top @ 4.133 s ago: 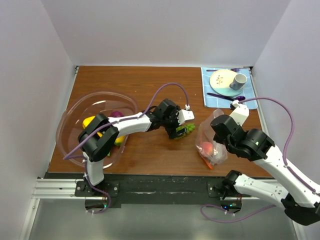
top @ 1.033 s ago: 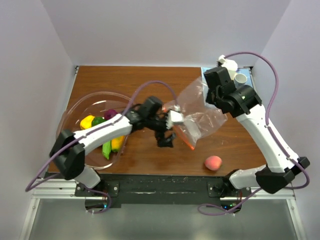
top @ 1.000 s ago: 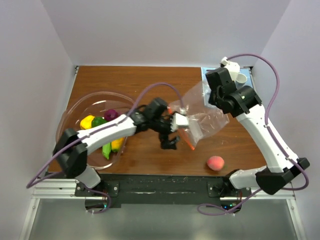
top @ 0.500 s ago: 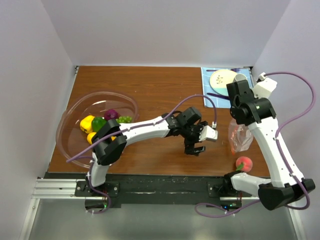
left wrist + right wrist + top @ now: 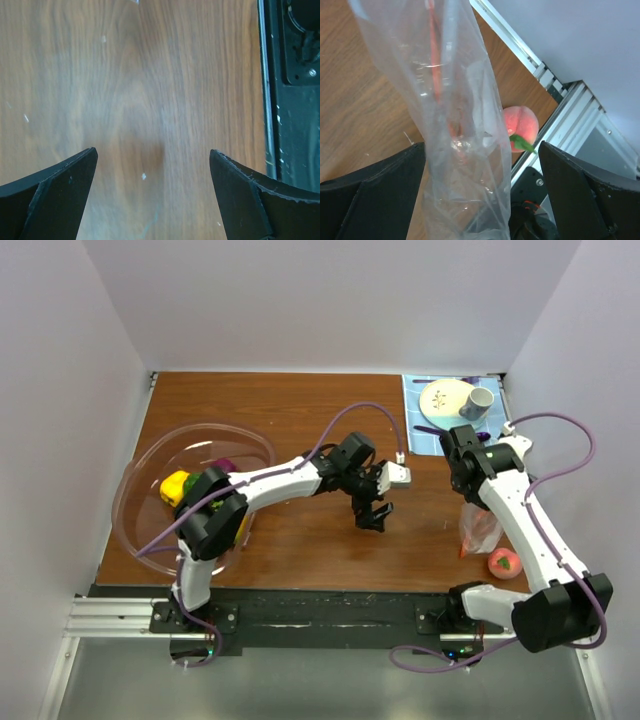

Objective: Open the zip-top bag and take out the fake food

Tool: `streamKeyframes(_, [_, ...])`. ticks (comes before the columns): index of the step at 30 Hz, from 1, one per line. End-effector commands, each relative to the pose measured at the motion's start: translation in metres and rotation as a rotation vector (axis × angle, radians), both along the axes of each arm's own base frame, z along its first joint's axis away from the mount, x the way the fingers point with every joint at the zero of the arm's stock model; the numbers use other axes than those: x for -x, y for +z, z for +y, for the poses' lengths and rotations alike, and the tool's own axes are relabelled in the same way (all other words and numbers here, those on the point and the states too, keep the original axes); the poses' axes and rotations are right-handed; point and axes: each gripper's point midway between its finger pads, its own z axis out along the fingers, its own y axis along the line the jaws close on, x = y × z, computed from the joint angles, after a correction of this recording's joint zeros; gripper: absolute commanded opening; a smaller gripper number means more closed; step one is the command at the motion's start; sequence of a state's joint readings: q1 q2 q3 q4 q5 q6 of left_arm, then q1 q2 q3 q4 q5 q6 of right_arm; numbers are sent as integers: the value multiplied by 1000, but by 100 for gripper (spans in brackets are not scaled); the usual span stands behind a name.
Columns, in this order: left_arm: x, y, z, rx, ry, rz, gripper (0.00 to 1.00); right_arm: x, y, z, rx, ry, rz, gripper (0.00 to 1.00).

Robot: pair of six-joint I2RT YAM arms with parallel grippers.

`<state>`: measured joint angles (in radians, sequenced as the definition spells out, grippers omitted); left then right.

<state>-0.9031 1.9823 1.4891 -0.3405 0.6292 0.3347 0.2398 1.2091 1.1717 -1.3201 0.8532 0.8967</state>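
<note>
White arms (image 5: 270, 478), blk joints (image 5: 208, 515), purple cables (image 5: 370, 405)

Likely a lab: white booth walls (image 5: 330, 300), aluminium rail (image 5: 110, 615).

We see the bowl (image 5: 145, 455) on the left of the table (image 5: 300, 410), with most of the fake food (image 5: 175, 483) in it. At the near right, the zip-top bag (image 5: 478, 528) sits just left of a stray piece (image 5: 503, 561), perhaps touching it. A plate (image 5: 445, 397) and cup (image 5: 476, 402) sit on a mat (image 5: 415, 400) in the far right corner.
</note>
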Motion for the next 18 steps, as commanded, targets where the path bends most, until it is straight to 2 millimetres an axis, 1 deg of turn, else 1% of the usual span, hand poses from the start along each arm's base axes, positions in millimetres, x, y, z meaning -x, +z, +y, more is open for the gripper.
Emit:
streamKeyframes(1, [-3, 39, 12, 100, 33, 49, 100, 27, 20, -14, 25, -100, -78, 99])
streamKeyframes(3, [-10, 42, 20, 110, 55, 46, 100, 30, 23, -14, 11, -87, -89, 99])
streamKeyframes(5, [-11, 46, 28, 119, 69, 44, 100, 33, 28, -11, -15, -79, -100, 99])
streamKeyframes(7, [-14, 47, 35, 119, 82, 56, 100, 36, 51, -17, 13, -86, -121, 99])
streamKeyframes(8, [-16, 48, 38, 120, 89, 58, 100, 40, 66, -23, 55, -87, -129, 99])
streamKeyframes(9, [-18, 46, 44, 119, 99, 68, 100, 39, 89, -29, 85, -82, -188, 99])
streamKeyframes(10, [-19, 50, 46, 126, 104, 69, 100, 41, 103, -33, 101, -77, -221, 99])
streamKeyframes(11, [-20, 50, 48, 127, 110, 74, 100, 46, 118, -36, 117, -53, -241, 99])
streamKeyframes(12, [-22, 49, 52, 128, 118, 79, 100, 47, 140, -37, 110, -48, -308, 99])
streamKeyframes(13, [-22, 49, 53, 127, 120, 81, 100, 48, 150, -38, 109, -34, -323, 99])
streamKeyframes(14, [-23, 48, 55, 127, 122, 82, 100, 49, 156, -37, 111, -6, -312, 99])
streamKeyframes(15, [-22, 47, 56, 126, 121, 87, 100, 49, 163, -34, 77, 12, -335, 99])
streamKeyframes(17, [-22, 47, 57, 124, 123, 89, 100, 53, 159, -32, 43, 27, -322, 99])
streamKeyframes(18, [-22, 48, 57, 126, 122, 93, 100, 62, 149, -35, 33, 2, -306, 99])
